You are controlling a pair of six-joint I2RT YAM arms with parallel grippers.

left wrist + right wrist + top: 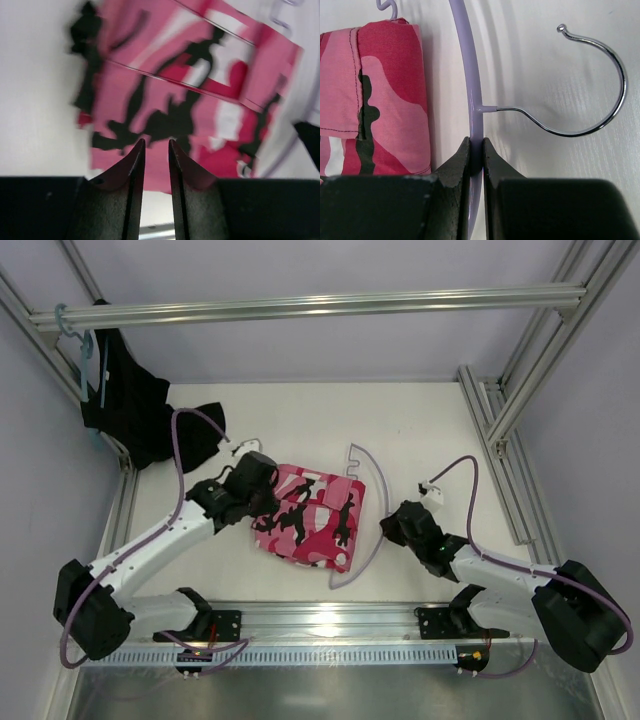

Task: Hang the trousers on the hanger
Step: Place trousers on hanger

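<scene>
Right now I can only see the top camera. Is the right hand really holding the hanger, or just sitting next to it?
Observer: Holding it. The right hand is pinched shut on the hanger, right beside where its hook joins.
Operator: What does the hook look like?
Observer: It is thin shiny metal, and the bar it comes out of is pale lilac.
Operator: Is the left hand grabbing the trousers?
Observer: No. The left hand has a small gap between its fingers with nothing in it. The trousers show just behind the fingertips.
</scene>
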